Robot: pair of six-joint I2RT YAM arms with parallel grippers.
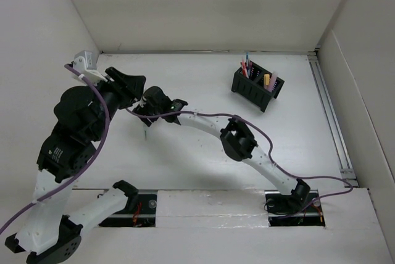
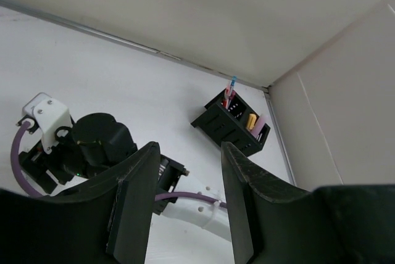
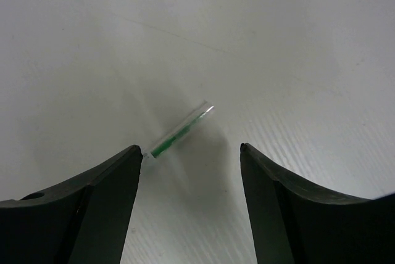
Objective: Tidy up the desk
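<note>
Two arms reach over the white tabletop. Only the right wrist view shows a clear, green-cored pen lying flat between the spread fingers of the right gripper. From overhead, a black pen holder stands far right. Fingers of the left gripper are apart.

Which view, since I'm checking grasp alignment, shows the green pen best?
Right wrist: the green pen sits close up between the open jaws. Top external gives only a faint sliver under the right gripper; left wrist shows none.
</note>
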